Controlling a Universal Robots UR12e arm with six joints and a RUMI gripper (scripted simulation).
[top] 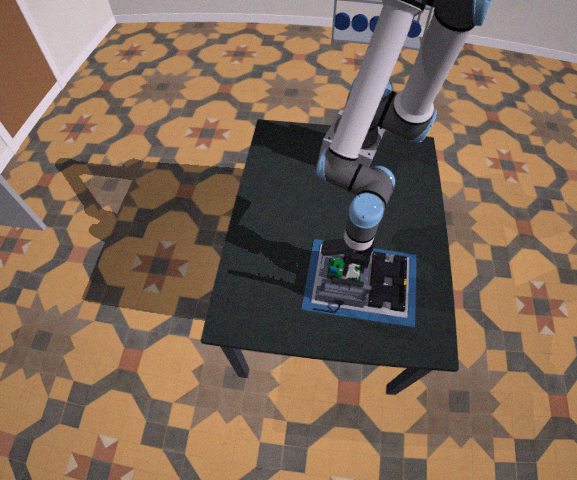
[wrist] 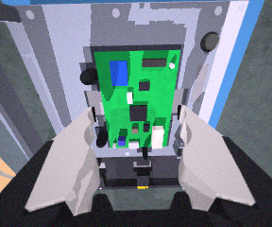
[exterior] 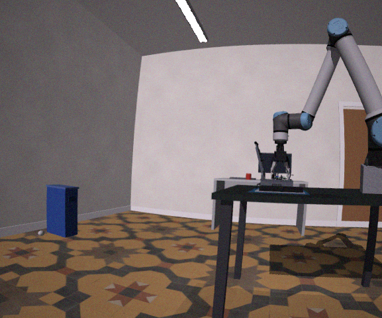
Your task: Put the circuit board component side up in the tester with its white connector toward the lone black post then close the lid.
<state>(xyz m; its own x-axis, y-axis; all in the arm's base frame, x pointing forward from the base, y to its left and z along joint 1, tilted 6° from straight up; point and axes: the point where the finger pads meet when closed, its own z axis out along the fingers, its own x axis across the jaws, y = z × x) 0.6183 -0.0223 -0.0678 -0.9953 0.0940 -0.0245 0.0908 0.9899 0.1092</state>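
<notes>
The green circuit board lies flat, component side up, in the grey tester. Its white connector is at the end nearest my wrist. A lone black post stands at the tester's far right corner. Two more black posts stand along the board's left edge. My gripper is open, with a finger on each side of the board's near end and a gap to each edge. The tester's lid stands open.
The black tray sits right of the tester on a blue mat, on the dark table. The arm's base block is on the table's far end. A grey side table with a red button stands behind.
</notes>
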